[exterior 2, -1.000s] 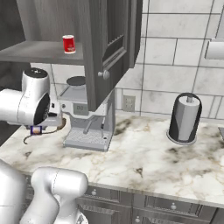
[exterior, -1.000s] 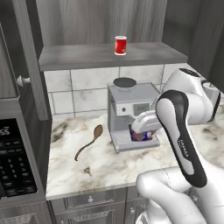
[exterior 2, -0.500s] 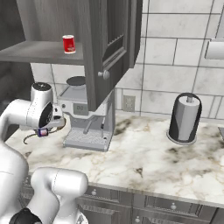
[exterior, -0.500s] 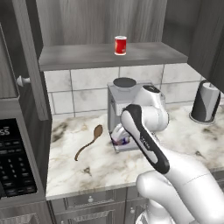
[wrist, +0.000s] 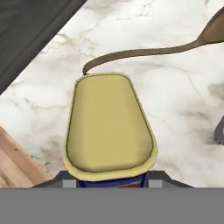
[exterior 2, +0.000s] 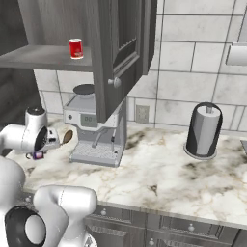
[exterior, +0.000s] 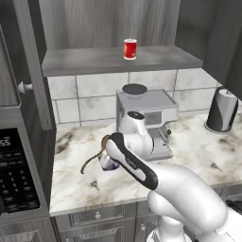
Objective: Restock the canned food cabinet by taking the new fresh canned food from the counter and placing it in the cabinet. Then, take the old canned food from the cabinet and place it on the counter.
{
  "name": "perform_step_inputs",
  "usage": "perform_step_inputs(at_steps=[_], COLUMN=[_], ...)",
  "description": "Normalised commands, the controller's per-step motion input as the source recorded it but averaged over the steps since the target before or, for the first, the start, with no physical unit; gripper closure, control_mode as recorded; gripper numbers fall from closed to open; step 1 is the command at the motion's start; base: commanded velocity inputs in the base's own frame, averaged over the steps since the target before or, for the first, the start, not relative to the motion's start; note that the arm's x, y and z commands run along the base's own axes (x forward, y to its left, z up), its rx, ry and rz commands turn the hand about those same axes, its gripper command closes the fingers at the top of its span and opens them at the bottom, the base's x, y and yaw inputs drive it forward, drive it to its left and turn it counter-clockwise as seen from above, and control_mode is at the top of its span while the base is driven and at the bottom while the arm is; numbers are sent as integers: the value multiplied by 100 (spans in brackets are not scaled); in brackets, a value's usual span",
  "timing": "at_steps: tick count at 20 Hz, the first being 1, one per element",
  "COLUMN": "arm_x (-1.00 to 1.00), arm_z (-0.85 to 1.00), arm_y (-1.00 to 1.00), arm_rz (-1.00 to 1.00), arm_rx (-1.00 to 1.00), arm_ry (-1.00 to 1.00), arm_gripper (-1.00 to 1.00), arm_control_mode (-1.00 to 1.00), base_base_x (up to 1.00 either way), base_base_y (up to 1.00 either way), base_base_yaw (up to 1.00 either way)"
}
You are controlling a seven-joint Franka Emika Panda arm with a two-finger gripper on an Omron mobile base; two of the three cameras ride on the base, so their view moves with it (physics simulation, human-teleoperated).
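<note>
The red new canned food (exterior: 130,48) (exterior 2: 75,48) stands upright on the grey shelf board of the open canned food cabinet (exterior: 94,61) (exterior 2: 29,57). My gripper (exterior: 108,162) (exterior 2: 37,154) is shut on the old canned food (exterior: 110,164) (wrist: 109,127), a dark blue can whose yellow top faces the hand camera. It hangs low over the marbled counter (exterior: 80,184) (exterior 2: 159,173), left of the coffee machine. I cannot tell whether the can touches the stone.
A brown wooden spoon (exterior: 88,164) (wrist: 153,51) lies on the counter just beyond the held can. The coffee machine (exterior: 151,118) (exterior 2: 91,130) stands under the shelf. A paper towel holder (exterior: 221,109) (exterior 2: 202,130) stands far right, a microwave (exterior: 14,179) at left. An open cabinet door (exterior 2: 120,48) juts forward.
The arm has swung left and down with the blue can, from in front of the coffee machine to the counter beside the spoon. The red can has not moved.
</note>
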Motion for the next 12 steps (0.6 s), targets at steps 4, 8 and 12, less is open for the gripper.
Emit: perform_step_inputs(at_steps=[4,8,12], arm_x=[55,45,32], arm_z=[-45,-68,-56], arm_y=[11,3,19], arm_rz=[0,0,0], arm_rx=[-2,0,0], arm_ry=[-7,-6,0], arm_gripper=[100,100,-100], arm_control_mode=[-100,-100,-100], base_base_x=[0,0,0], base_base_y=[0,0,0], base_base_yaw=[0,0,0])
